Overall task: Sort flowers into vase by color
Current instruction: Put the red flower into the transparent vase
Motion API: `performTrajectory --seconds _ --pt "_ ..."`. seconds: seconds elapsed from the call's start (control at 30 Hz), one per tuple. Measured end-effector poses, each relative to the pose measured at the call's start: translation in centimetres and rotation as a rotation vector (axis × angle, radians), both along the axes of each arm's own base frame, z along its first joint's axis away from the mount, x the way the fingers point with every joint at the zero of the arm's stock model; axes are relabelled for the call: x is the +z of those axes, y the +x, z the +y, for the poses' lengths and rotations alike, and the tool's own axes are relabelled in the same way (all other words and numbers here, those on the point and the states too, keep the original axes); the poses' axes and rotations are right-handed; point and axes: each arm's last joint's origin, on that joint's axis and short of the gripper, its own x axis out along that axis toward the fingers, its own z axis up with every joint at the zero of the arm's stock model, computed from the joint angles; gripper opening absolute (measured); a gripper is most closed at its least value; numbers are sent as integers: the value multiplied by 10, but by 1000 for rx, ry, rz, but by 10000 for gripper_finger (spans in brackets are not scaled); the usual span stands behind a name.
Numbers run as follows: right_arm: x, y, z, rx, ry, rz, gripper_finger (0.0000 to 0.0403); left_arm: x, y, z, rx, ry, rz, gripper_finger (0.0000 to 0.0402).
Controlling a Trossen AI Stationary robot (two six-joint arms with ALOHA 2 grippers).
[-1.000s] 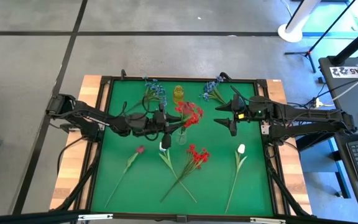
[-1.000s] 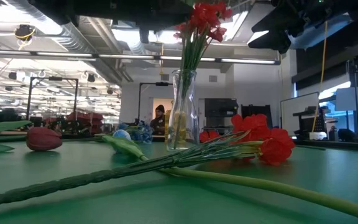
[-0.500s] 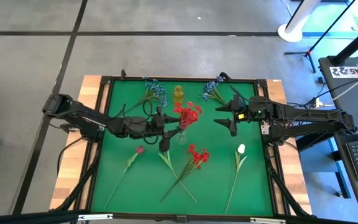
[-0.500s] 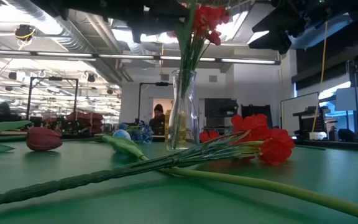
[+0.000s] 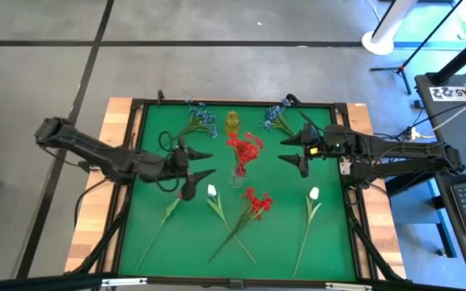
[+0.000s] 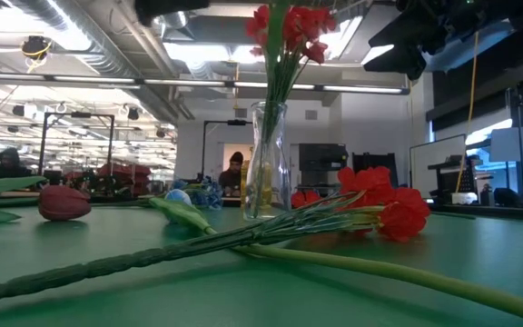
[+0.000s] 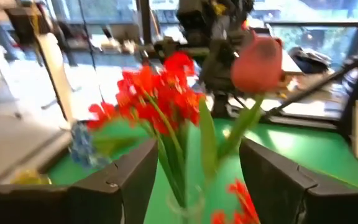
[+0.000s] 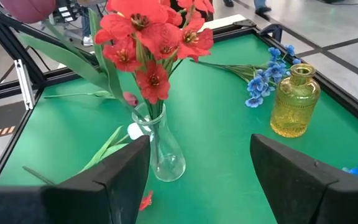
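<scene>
I saw bare green bench (image 5: 152, 214) between my spread-fingered left hand (image 5: 201, 162) and the clear glass vase of red flowers (image 5: 239, 172). The yellow glass bottle (image 5: 232, 122) stood behind it; open mat lay between vase and right hand (image 5: 289, 149).

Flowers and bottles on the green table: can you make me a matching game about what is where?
Things:
1. red flowers
2. yellow bottle
3. white flower
4. left gripper

Places or states:
A. lying flat on the mat near the right edge
B. standing in the clear vase
C. open, holding nothing
D. standing empty at the back of the mat

Pairs: 1-B, 2-D, 3-A, 4-C
</scene>
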Motion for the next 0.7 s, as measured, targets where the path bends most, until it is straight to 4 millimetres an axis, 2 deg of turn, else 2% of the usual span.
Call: performTrajectory --seconds 0.1,0.27,0.5,0.7 --pt "-1 0 0 0 1 5 275 -7 -16 -7 -18 -81 97 223" --pt "0 0 0 0 1 -3 276 -38 -36 -15 67 -219 361 223" --pt "0 0 0 -6 18 -3 276 -68 -55 -32 119 -538 680 223" --pt "0 0 0 -6 18 -3 276 -91 -68 -50 237 -652 922 223"
